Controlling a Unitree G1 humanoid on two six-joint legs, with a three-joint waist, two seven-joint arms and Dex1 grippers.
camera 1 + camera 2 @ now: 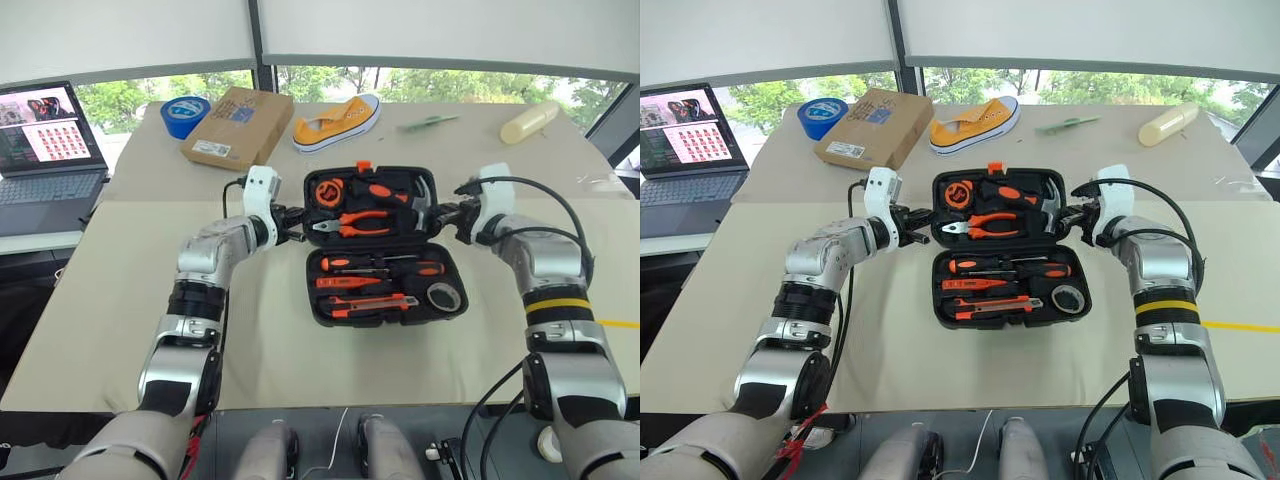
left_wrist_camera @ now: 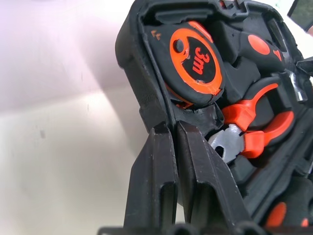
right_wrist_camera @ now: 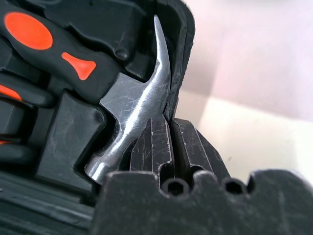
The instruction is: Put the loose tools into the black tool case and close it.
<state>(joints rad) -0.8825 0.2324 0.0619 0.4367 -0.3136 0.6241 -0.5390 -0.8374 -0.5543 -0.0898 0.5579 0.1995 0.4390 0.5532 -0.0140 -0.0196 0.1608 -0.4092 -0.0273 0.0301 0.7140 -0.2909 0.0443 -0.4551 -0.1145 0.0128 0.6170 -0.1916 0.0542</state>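
The black tool case (image 1: 385, 245) lies open near the middle of the table (image 1: 120, 300), its lid half toward the far edge and its base half toward the near edge. The base half holds the screwdrivers (image 1: 380, 267), the folding utility knife (image 1: 368, 305) and the small dark tape roll (image 1: 443, 296), each apparently seated in a recess. The lid half carries the tape measure (image 2: 195, 61), pliers (image 1: 352, 222) and hammer (image 3: 134, 115). No loose tool is seen on the table beside the case, so loading appears complete and closing is the step in hand.

The left gripper (image 1: 292, 224) stands at the lid's left edge, its fingers (image 2: 151, 181) pressed together on the rim (image 2: 146, 100) just beside the tape measure. The right gripper (image 1: 444, 217) stands at the lid's right edge, fingers (image 3: 154, 144) likewise pinched on the rim next to the hammer head. Both hold the lid half; neither holds a tool.

For a sound closure, I judge that both sides should rise together and swing evenly toward the near edge about the hinge, so the lid does not twist. The pinch on the thin rim looks shallow and could slip. The tools in the lid may drop out as it tips over. The orange latch (image 1: 364, 166), at the lid's far edge, will need pressing home afterward.
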